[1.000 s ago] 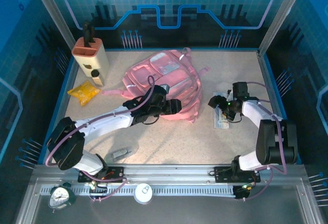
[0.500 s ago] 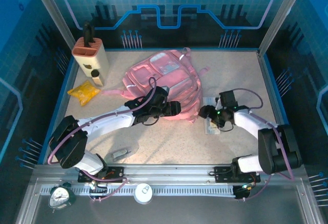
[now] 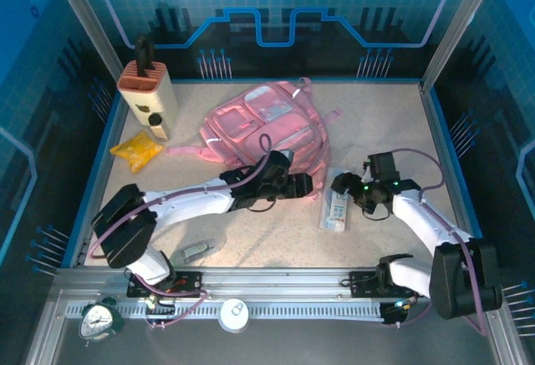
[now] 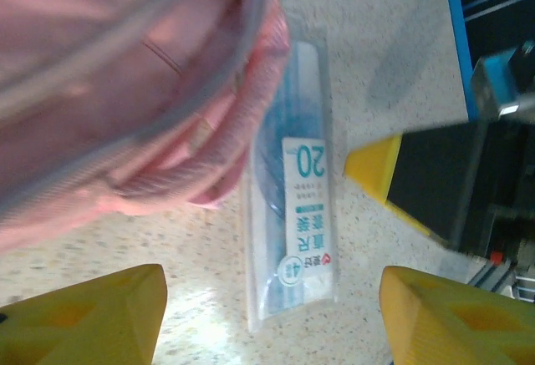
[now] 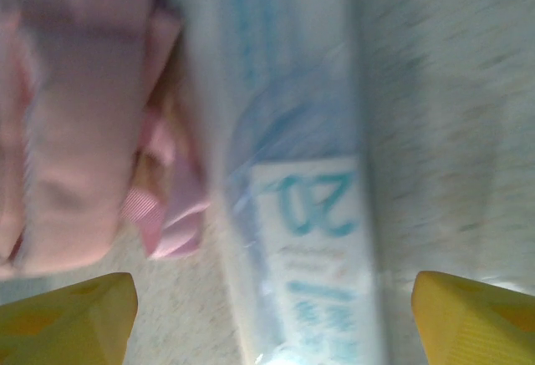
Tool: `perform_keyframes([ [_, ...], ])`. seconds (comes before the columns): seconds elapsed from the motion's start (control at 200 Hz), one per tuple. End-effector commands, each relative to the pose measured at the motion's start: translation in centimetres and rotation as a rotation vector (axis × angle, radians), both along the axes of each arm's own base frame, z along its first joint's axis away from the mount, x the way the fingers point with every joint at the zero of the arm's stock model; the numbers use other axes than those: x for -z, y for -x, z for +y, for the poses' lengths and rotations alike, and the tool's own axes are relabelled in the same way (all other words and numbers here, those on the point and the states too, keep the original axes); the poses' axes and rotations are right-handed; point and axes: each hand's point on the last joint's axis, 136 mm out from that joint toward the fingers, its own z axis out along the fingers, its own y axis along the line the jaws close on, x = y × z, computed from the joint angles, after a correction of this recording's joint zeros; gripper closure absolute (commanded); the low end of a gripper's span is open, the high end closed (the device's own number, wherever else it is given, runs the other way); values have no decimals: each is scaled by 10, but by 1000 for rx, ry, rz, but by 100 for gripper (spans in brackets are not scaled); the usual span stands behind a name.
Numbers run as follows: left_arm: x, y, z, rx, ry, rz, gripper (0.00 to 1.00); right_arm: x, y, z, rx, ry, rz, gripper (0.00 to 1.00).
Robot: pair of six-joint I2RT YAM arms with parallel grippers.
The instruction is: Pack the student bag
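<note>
student bag beside wide-open right gripper

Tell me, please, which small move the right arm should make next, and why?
Probably lower the right tool and close it on the ruler packet: the packet lies on the table beside the student bag, between the tool's open fingers, not yet gripped.

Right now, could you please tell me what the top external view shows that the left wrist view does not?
Top external adds the table layout: the orange-and-cream holder, the yellow packet, and the left arm and right arm whole. Left wrist adds close detail: the white label printed 20 on the clear packet, between the yellow fingertips of the open left claw. Both share the pink student bag and the clear packet at its edge.
</note>
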Motion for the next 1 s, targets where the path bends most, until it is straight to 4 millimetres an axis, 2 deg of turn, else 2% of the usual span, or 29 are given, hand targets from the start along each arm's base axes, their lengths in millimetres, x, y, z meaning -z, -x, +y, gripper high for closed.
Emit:
perform_keyframes([
  [0.0,-5,1,-35,-11,96,33,32,14,17,-14,-42,9,87,15],
  [0.19,21,8,-80,21,169,156,37,25,18,-9,-80,-41,102,15],
  [0.3,37,4,-89,-2,156,185,41,31,21,-6,-104,-60,119,16],
  [0.44,57,-1,-95,-25,131,214,50,34,23,-2,-124,-77,120,16],
  [0.585,73,-8,-91,-58,77,210,59,34,24,5,-150,-108,119,20],
  [0.73,90,-13,-70,-112,6,212,75,34,28,13,-171,-148,120,24],
  [0.841,102,-14,-60,-133,-37,227,77,29,28,19,-192,-175,108,29],
  [0.996,116,-12,-56,-142,-64,247,83,25,28,26,-217,-201,98,33],
])
